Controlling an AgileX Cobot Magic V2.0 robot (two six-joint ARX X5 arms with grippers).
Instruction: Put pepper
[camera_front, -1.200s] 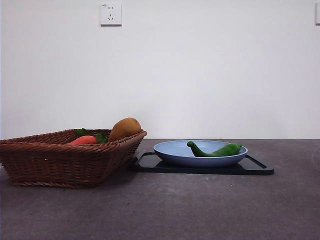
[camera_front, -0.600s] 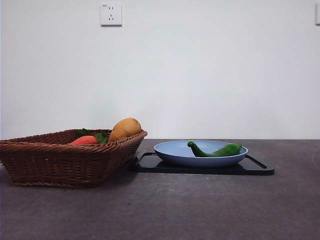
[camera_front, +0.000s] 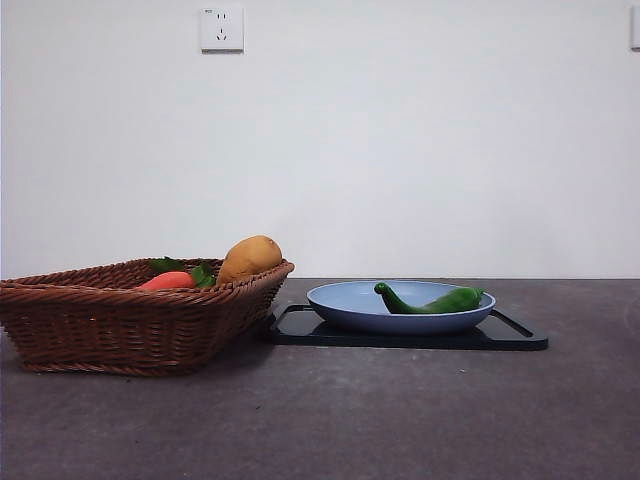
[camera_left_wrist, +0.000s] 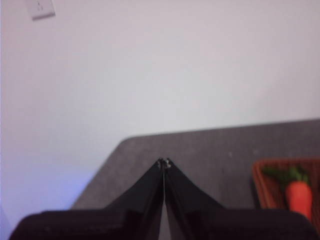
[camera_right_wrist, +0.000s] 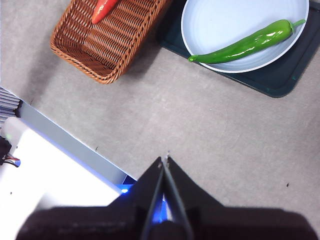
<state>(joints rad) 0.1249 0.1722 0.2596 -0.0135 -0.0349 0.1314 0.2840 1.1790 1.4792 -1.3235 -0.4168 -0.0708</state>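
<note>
A long glossy green pepper (camera_front: 430, 300) (camera_right_wrist: 245, 45) lies in the blue plate (camera_front: 340, 300) (camera_right_wrist: 215, 20), which rests on a dark tray (camera_front: 515, 335) (camera_right_wrist: 280, 75). My right gripper (camera_right_wrist: 165, 159) is shut and empty, high above the bare table, well away from the plate. Off past the basket's side, my left gripper (camera_left_wrist: 163, 162) is shut on nothing, and its view catches only the basket's corner. Neither arm shows in the front view.
Left of the tray stands a brown wicker basket (camera_front: 120, 320) (camera_right_wrist: 110, 45) (camera_left_wrist: 260, 185) holding a tan potato (camera_front: 250, 257) and an orange-red vegetable with green leaves (camera_front: 170, 280) (camera_left_wrist: 299, 195) (camera_right_wrist: 103, 9). The table's near edge (camera_right_wrist: 75, 145) lies close under the right gripper.
</note>
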